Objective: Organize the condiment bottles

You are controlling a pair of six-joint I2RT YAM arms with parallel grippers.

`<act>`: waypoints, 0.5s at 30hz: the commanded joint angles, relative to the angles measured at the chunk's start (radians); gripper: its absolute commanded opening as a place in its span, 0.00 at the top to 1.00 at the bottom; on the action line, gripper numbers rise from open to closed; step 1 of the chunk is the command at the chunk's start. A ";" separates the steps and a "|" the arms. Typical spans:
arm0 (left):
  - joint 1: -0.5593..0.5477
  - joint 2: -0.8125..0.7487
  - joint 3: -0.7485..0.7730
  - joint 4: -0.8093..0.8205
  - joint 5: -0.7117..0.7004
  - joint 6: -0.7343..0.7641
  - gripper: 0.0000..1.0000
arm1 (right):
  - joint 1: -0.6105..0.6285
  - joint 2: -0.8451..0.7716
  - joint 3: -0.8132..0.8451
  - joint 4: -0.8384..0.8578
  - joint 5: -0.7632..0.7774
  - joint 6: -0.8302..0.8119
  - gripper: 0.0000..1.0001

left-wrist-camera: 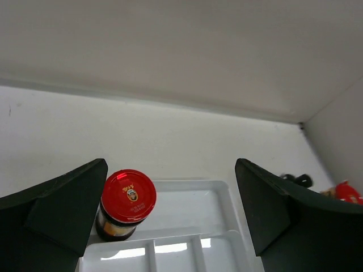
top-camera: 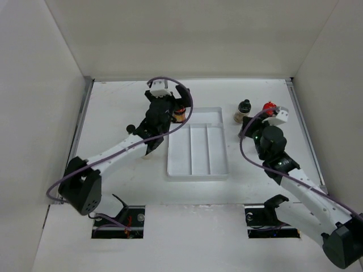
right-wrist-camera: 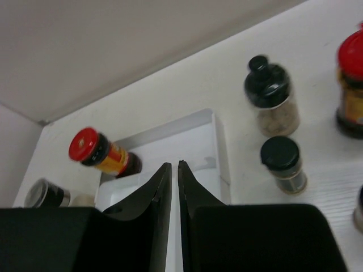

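A red-capped amber jar stands upright in the left corner of the back compartment of the white divided tray. My left gripper hangs over it with jaws wide open. In the left wrist view the jar sits just inside the left finger, and the gripper holds nothing. My right gripper is shut and empty, right of the tray. Beyond it stand a black-capped bottle, a smaller black-capped jar and a second red-capped jar.
A grey-topped jar sits left of the tray. A black-capped item lies beside the left arm. In the top view the black-capped bottle and red-capped jar stand right of the tray. White walls enclose the table.
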 commanded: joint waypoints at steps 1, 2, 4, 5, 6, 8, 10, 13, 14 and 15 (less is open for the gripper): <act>-0.033 -0.138 -0.105 0.120 -0.019 -0.029 0.00 | -0.113 0.007 0.112 -0.159 0.038 -0.013 0.83; -0.046 -0.161 -0.134 0.120 -0.017 -0.046 0.02 | -0.151 0.020 0.129 -0.185 0.041 -0.010 0.81; -0.092 -0.219 -0.231 0.126 -0.006 -0.089 0.16 | -0.225 0.044 0.155 -0.217 0.054 -0.013 0.70; -0.107 -0.232 -0.259 0.126 0.000 -0.098 0.24 | -0.259 0.056 0.164 -0.225 0.070 -0.016 0.61; -0.127 -0.246 -0.294 0.126 0.009 -0.112 0.33 | -0.288 0.073 0.175 -0.231 0.085 -0.026 0.51; -0.164 -0.282 -0.369 0.128 0.044 -0.129 0.44 | -0.339 0.118 0.206 -0.243 0.110 -0.053 0.32; -0.198 -0.316 -0.449 0.152 0.081 -0.152 0.48 | -0.383 0.185 0.250 -0.268 0.120 -0.073 0.19; -0.268 -0.342 -0.542 0.197 0.127 -0.168 0.47 | -0.426 0.276 0.301 -0.280 0.110 -0.084 0.12; -0.293 -0.342 -0.565 0.214 0.136 -0.171 0.45 | -0.434 0.311 0.322 -0.282 0.099 -0.095 0.11; -0.317 -0.338 -0.584 0.235 0.147 -0.172 0.43 | -0.439 0.348 0.341 -0.282 0.091 -0.107 0.09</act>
